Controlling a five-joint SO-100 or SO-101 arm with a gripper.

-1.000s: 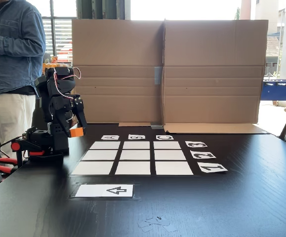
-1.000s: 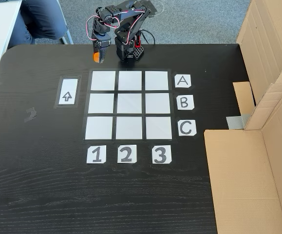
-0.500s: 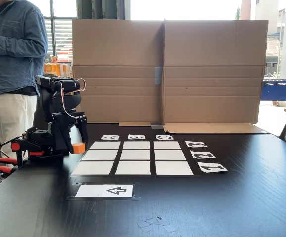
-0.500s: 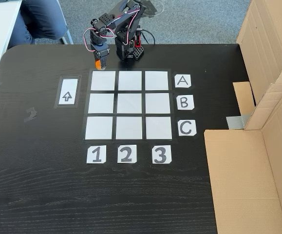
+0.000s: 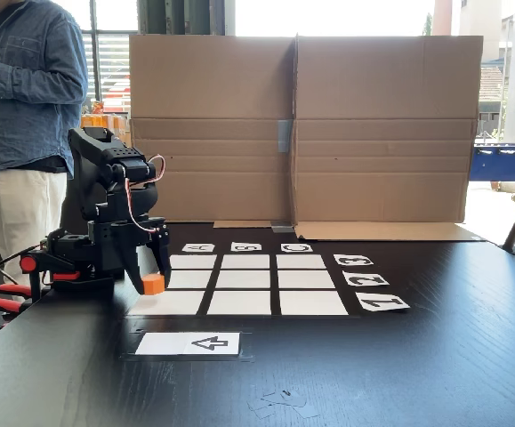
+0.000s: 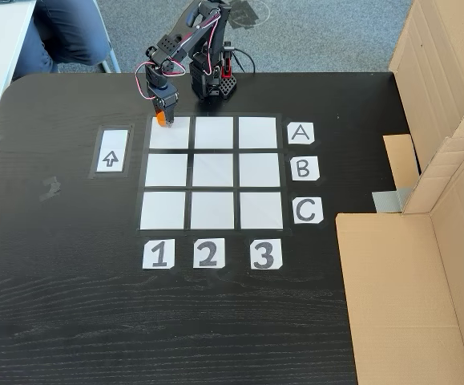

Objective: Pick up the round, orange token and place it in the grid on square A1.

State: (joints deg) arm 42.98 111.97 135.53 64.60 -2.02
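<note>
- The gripper [image 5: 153, 283] [image 6: 162, 119] points down with its two black fingers closed on the token [image 5: 154, 285] [image 6: 160, 121], an orange short cylinder pinched between the tips.
- In a fixed view from above, the token sits over the far edge of square A1 [image 6: 170, 134], near that cell's corner away from tag A [image 6: 300, 133]; in a fixed view from table level it hangs a little above the surface, so it does not look set down.
- The grid [image 5: 239, 286] [image 6: 211, 173] lies towards the far side of the black worktop [image 5: 435, 356] [image 6: 71, 305], with the arm's base [image 6: 214, 84] at the far edge just beyond the A row.
- The arrow card [image 5: 189, 343] [image 6: 112, 151] lies beside column 1, a black strip of worktop between it and the grid.
- All nine white cells are bare of other objects, and the number tags [image 6: 206, 253] run along the grid's near side.
- The wide near half of the worktop is open dark wood.
- A cardboard wall [image 5: 301, 133] [image 6: 448, 144] stands along the worktop edge past the letter tags, well apart from the gripper.
- A person [image 5: 21, 116] in a denim shirt stands beyond the worktop, behind the arm.
</note>
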